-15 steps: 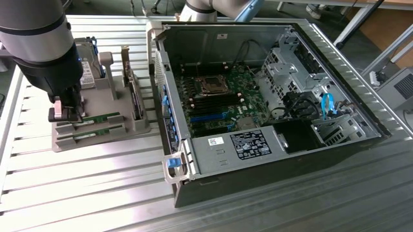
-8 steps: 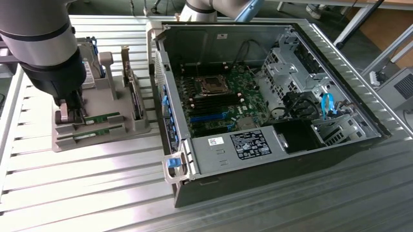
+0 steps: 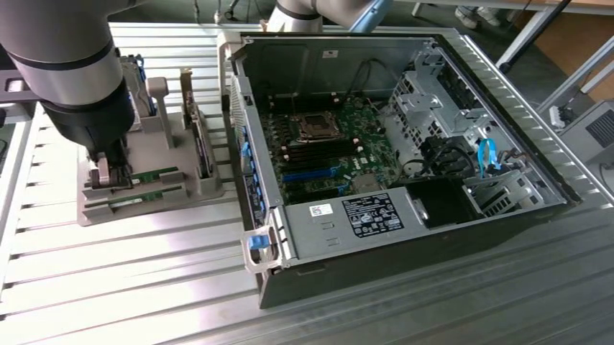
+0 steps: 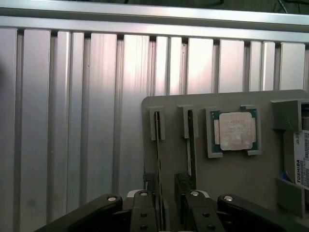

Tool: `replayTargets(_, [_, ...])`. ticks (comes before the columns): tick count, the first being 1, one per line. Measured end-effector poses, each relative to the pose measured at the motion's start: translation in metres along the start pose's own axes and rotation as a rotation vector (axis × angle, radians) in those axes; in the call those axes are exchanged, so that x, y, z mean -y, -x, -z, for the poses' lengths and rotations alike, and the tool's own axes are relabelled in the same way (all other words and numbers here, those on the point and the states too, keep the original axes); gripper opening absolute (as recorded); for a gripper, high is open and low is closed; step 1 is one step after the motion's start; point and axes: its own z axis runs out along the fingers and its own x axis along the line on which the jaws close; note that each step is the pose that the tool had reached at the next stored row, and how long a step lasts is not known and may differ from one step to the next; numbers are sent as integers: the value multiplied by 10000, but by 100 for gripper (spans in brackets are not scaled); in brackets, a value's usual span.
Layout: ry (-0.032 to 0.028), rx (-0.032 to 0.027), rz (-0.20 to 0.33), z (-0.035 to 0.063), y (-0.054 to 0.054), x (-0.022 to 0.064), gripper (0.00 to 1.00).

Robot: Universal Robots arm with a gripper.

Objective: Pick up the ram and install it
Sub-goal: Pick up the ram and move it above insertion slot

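Pickup seems the step in hand: the gripper hangs low over the grey holder on the desk, fingers slightly apart, gripping nothing. The ram stands edge-up in its slot; grasping needs square alignment.

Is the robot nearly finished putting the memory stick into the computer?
Not nearly. Done: the gripper is down at the gray holder. In hand: nothing yet. Its fingers are open at the ram, which sits in the holder's slot. Left: lifting it and installing it. The motherboard's memory slots in the computer case look empty.
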Motion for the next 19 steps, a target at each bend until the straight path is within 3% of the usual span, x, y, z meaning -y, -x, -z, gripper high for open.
replayTargets(11, [29, -34, 499, -201, 2, 92, 29])
replayTargets(19, [40, -48, 789, -289, -1, 100, 29])
